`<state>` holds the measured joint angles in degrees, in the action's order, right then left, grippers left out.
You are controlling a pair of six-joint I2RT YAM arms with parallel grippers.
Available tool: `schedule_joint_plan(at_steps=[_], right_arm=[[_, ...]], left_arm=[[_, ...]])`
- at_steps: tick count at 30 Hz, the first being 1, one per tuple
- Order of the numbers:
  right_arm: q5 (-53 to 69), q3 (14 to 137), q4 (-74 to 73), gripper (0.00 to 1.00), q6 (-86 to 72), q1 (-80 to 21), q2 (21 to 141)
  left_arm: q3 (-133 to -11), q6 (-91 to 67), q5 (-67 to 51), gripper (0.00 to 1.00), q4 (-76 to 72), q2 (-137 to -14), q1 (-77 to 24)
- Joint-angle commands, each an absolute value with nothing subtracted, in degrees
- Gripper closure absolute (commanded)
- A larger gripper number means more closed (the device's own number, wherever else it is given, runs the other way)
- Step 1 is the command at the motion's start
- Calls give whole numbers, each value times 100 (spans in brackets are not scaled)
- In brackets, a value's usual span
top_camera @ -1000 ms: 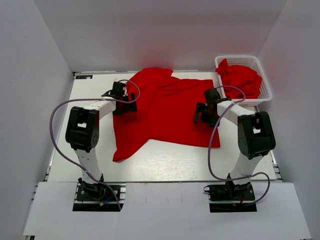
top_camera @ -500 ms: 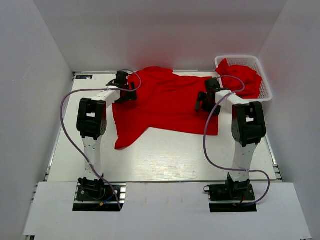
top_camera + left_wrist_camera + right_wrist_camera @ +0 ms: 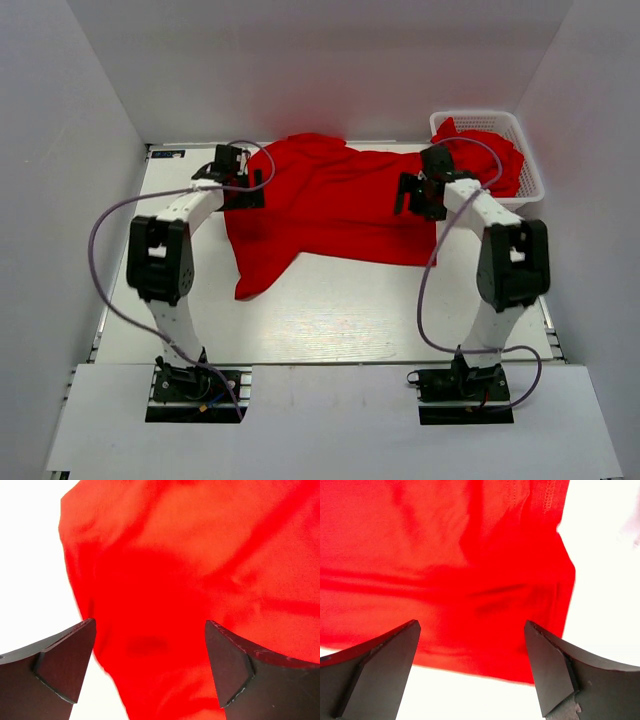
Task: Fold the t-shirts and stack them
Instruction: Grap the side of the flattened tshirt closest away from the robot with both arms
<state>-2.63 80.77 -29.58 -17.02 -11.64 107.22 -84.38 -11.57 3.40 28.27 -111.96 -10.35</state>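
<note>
- Left gripper (image 3: 234,180): jaws wide apart, nothing held. It sits over the left edge of a plain bright red soft cloth t-shirt (image 3: 335,205).
- Left wrist view: dark fingers (image 3: 65,662) straddle wrinkled red cloth, w/ bare white table at left. Can't tell if the tips touch the cloth.
- Right gripper (image 3: 420,195): jaws also wide apart, nothing held. It's above the shirt's right edge.
- Right wrist view: stitched hem & cloth corner lie btwn the fingers (image 3: 380,665).
- Shirt lies spread on the white table (image 3: 330,315), far half, btwn both arms. One part trails toward the near-left.
- Heap of crumpled red t-shirts (image 3: 490,160) sits in a white plastic lattice basket (image 3: 480,116) at far right, near the right gripper.
</note>
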Motion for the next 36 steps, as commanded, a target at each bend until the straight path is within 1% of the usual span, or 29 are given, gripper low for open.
schedule_joint_plan(at_steps=[1,3,4,5,8,10,14,20,24,28,32,34,36], right_arm=[[-140,7491,-3067,10,-1634,-1204,9846],[-175,7296,-3102,10,-1696,-1169,9477],[-211,7208,-3137,10,-1731,-1186,9396],[-246,6929,-3138,10,-1740,-1187,9300],[-334,6558,-3138,10,-1793,-1152,8773],[-360,6416,-3120,10,-1802,-1151,8684],[-378,6310,-3138,10,-1872,-1151,8587],[-421,6319,-3111,10,-1881,-1143,8578],[-395,6398,-3182,10,-1819,-1134,8596],[-387,6355,-3173,10,-1784,-1151,8596],[-396,6337,-3182,10,-1767,-1151,8587],[-430,6337,-3182,10,-1766,-1151,8587],[-431,6320,-3173,10,-1723,-1143,8587]], left_arm=[[-7589,-1002,1,1,2919,-9865,-1072],[-7139,-1055,-534,1,2595,-9511,-1072],[-6702,-1055,-806,1,2436,-9371,-1124],[-6497,-1055,-1339,1,2269,-9152,-1125],[-6013,-1186,-1652,1,2031,-9027,-1178],[-5750,-1187,-1810,1,1978,-9026,-1248],[-5617,-1187,-2135,1,1829,-9079,-1414],[-5336,-1257,-2013,1,1828,-9079,-1521],[-5335,-1310,-1505,1,2136,-9229,-1573],[-5177,-1494,-1064,1,2136,-8922,-1573],[-5177,-1494,-880,1,2188,-8780,-1573],[-5177,-1494,-879,1,2188,-8780,-1573],[-5177,-1494,-1282,1,2084,-8850,-1573]])
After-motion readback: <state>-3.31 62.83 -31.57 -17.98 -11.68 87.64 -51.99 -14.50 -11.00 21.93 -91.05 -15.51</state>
